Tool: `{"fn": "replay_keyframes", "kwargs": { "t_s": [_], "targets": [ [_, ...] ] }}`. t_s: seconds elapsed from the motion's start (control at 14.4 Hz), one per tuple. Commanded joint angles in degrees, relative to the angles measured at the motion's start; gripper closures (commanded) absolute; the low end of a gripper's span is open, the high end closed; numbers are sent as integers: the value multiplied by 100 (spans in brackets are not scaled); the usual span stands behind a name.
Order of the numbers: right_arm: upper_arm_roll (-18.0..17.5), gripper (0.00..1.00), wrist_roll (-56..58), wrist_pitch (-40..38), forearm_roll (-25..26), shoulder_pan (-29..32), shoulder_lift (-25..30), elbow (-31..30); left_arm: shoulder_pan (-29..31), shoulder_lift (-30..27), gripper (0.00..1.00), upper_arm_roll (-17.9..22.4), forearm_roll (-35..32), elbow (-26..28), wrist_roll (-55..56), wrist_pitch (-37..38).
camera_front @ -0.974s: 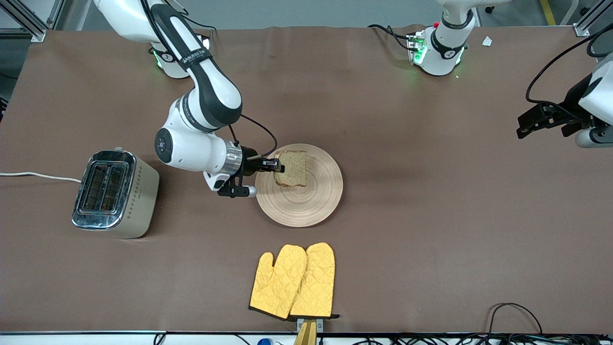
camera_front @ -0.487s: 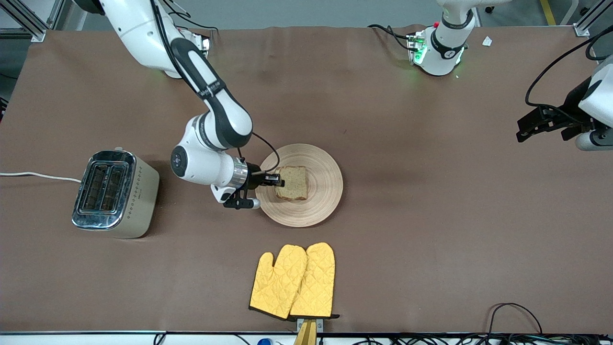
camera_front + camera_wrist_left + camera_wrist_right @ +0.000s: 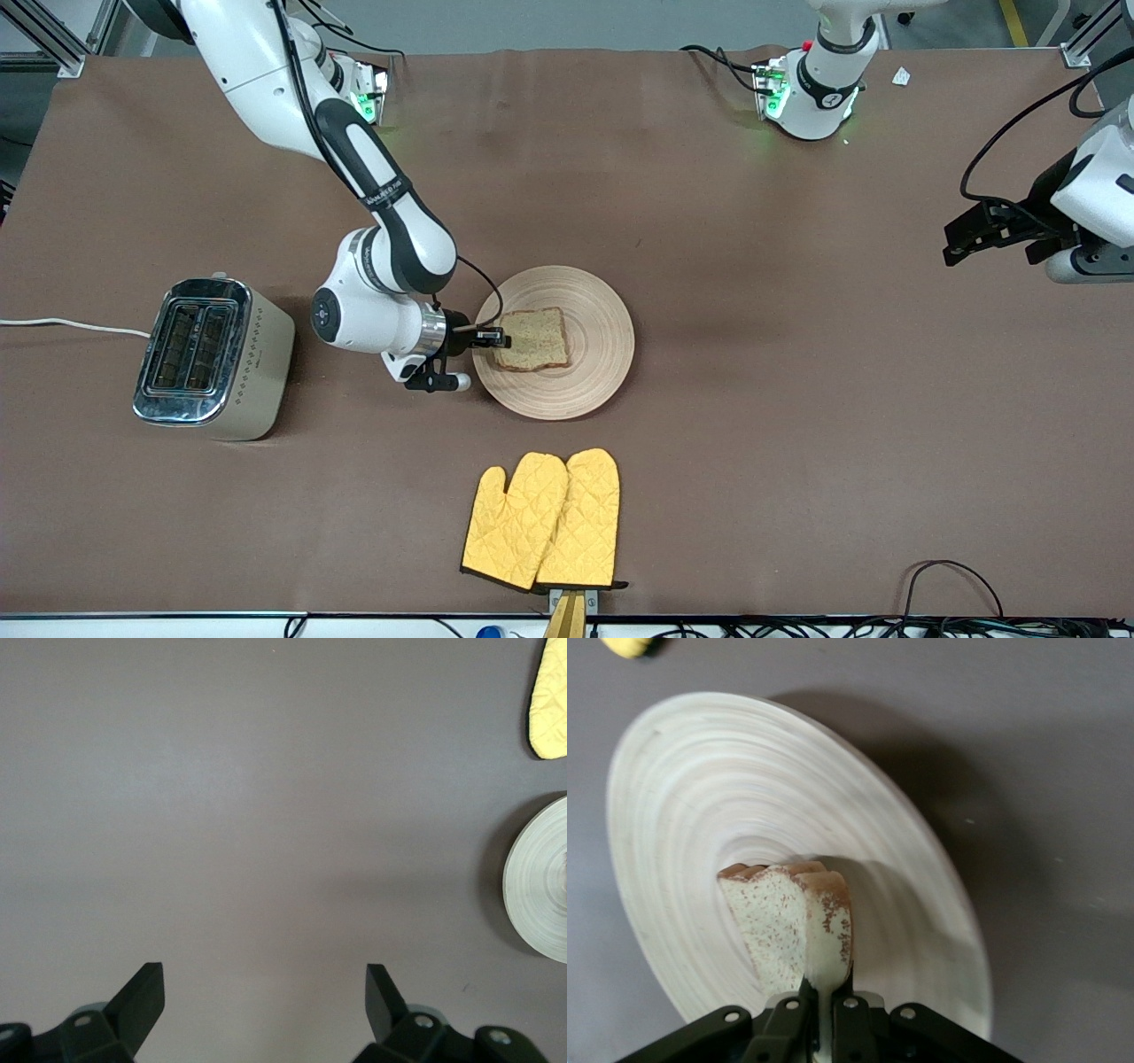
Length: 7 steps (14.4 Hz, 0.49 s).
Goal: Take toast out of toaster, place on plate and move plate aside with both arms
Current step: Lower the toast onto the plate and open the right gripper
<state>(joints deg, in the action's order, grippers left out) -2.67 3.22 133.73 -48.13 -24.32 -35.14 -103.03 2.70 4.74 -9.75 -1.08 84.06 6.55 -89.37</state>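
Observation:
The round pale wooden plate [image 3: 592, 354] lies mid-table. The toast [image 3: 534, 338], a speckled brown slice, is tilted over the plate with one edge pinched in my right gripper [image 3: 496, 338], which is shut on it at the plate's rim toward the right arm's end. In the right wrist view the toast [image 3: 799, 926] stands between the fingers over the plate [image 3: 700, 815]. My left gripper [image 3: 961, 241] is open and empty, waiting above the table at the left arm's end; its wrist view shows the spread fingertips [image 3: 146, 988], my left gripper [image 3: 266, 988] over bare mat, and the plate's edge [image 3: 540, 895].
A chrome toaster [image 3: 213, 356] stands toward the right arm's end. Yellow oven mitts [image 3: 545, 523] lie nearer the front camera than the plate, by the table's edge. Cables run along that edge.
My right gripper has lowered the toast toward the plate and drawn back slightly toward the toaster; the slice now leans flatter. The left arm has shifted slightly.

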Motion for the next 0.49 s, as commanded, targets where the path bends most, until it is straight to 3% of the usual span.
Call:
{"fn": "replay_keyframes", "kwargs": {
  "t_s": [0.0,0.07,0.14,0.42],
  "targets": [
    [-32,33,152,-128,-153,155,86,-165,-6,71,0,0,64,-100,-74,-11],
    [-32,9,187,-137,-153,190,86,-165,-15,71,0,0,72,-100,-74,-2],
    [-15,0,135,-215,-144,190,156,-156,-6,71,0,0,73,-92,-83,-2],
    [47,0,-67,-1023,-135,409,358,19,3,70,0,0,73,-100,-83,-2]
  ]
}}
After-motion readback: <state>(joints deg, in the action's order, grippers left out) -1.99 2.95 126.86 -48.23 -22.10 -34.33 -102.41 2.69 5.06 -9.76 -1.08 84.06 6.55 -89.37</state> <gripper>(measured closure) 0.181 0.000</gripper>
